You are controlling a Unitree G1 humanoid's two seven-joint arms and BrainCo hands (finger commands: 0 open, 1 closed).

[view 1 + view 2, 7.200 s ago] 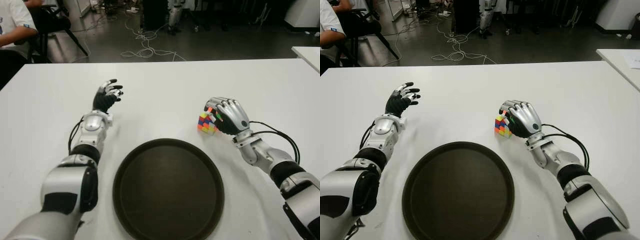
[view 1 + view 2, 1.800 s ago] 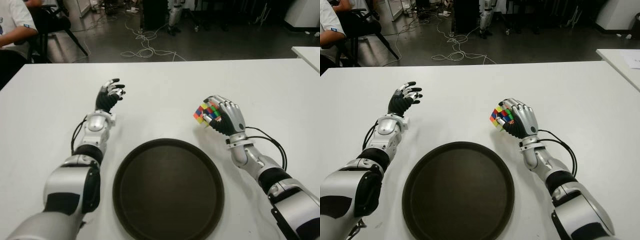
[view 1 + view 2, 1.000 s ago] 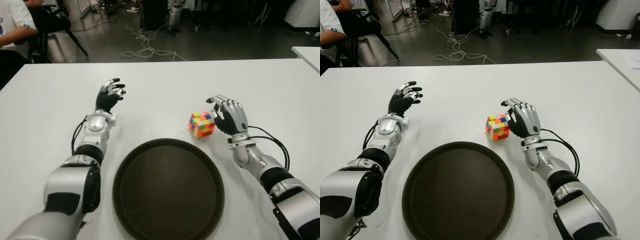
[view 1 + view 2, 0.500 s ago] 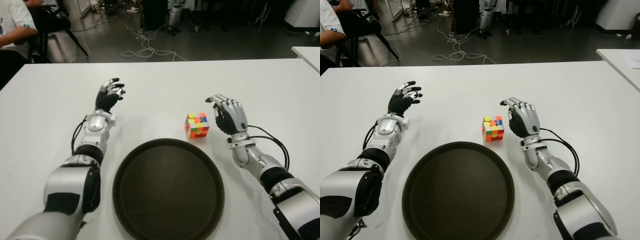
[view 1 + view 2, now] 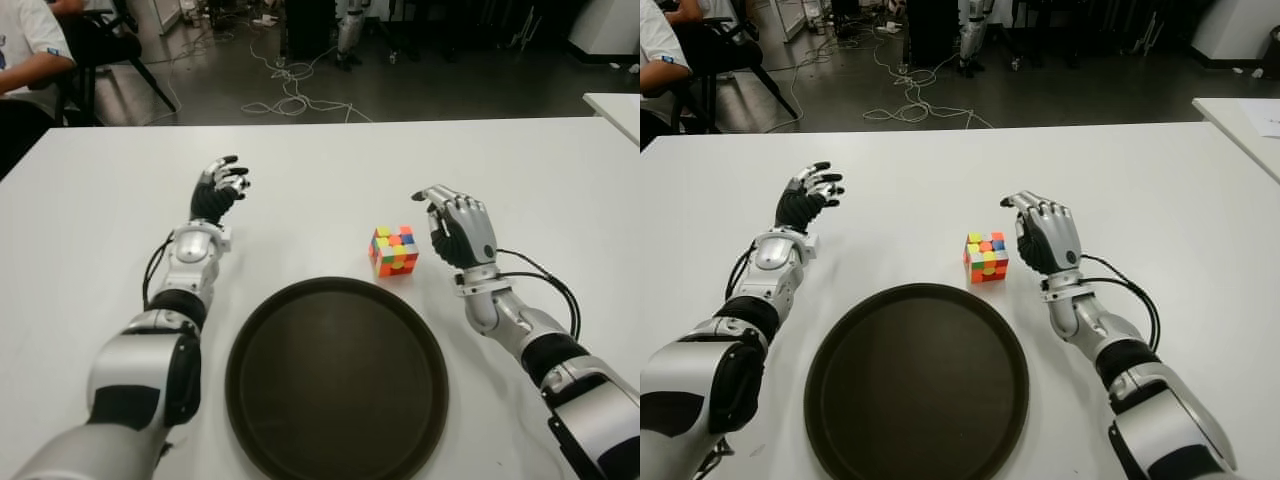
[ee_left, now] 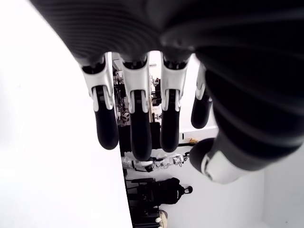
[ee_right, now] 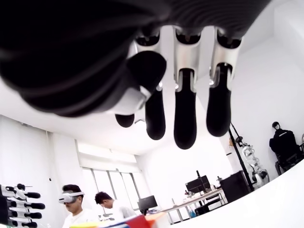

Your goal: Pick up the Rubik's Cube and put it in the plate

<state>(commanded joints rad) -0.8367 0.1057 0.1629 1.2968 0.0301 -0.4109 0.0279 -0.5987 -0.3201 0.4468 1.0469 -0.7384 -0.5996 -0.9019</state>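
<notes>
The Rubik's Cube [image 5: 394, 250] stands on the white table [image 5: 320, 160] just beyond the far right rim of the round dark plate [image 5: 337, 378]. It is outside the plate and nothing touches it. My right hand [image 5: 452, 222] is raised a short way to the right of the cube, fingers spread and empty; its wrist view shows the fingers [image 7: 184, 110] apart with only a corner of the cube [image 7: 128, 222] at the edge. My left hand [image 5: 218, 186] is up at the far left of the table, fingers relaxed and empty.
A seated person [image 5: 30, 60] is at the far left beyond the table. Cables [image 5: 290, 85] lie on the floor behind. A second white table's corner [image 5: 615, 105] shows at the right. Bare tabletop lies between the two hands.
The right hand, which held the cube lifted 1.8 s ago, has let it go. The cube dropped and rolled left to the table by the plate's rim. The hand has lifted slightly.
</notes>
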